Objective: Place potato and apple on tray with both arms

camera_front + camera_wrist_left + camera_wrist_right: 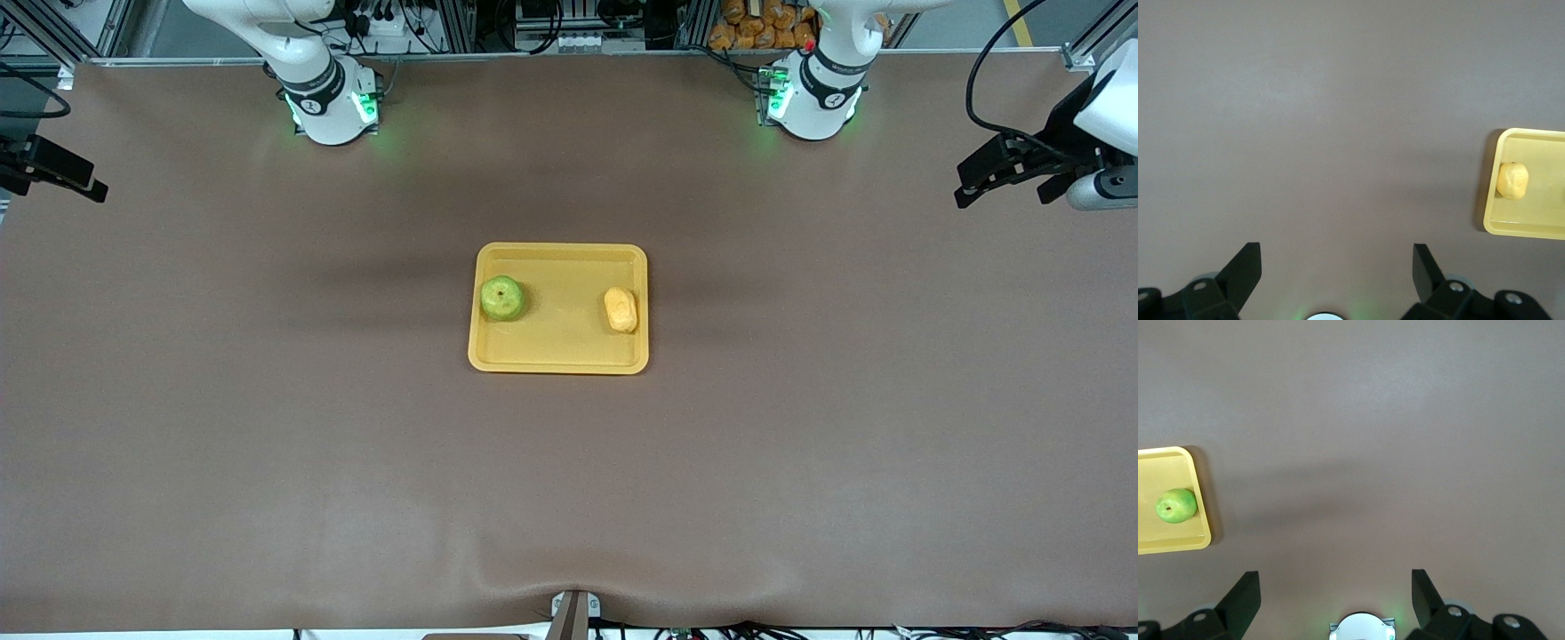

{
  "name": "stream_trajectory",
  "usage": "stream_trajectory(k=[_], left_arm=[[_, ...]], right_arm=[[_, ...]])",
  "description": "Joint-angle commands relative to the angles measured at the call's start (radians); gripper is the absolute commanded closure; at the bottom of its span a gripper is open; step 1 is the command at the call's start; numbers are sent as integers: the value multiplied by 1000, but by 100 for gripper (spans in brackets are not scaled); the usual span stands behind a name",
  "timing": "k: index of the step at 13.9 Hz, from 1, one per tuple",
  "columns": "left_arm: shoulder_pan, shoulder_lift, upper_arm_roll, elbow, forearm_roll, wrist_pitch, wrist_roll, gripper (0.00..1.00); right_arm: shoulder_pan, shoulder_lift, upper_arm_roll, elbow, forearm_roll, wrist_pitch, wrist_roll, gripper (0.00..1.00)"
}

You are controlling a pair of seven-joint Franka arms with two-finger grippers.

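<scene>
Potato (pixel 621 308) and apple (pixel 502 298) both lie in the tray (pixel 560 360), apple toward my right arm's end; my left gripper (pixel 1337 267) and right gripper (pixel 1335 592) hang wide and empty over bare tabletop (pixel 267 444).

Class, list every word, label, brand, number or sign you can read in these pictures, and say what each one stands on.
None can be read.
The tray, apple, potato and table carry no writing.
Small dark marks on the collars at both arm bases are too small to read.
</scene>
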Motion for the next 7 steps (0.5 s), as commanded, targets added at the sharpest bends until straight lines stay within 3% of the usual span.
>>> stream_trajectory(k=[1, 7], left_arm=[[10, 4, 3, 25, -27, -25, 18, 0], [9, 1, 3, 25, -26, -42, 16, 0]], right_arm=[[4, -7, -1, 1, -20, -11, -11, 0], [-17, -5, -7, 1, -18, -11, -12, 0]])
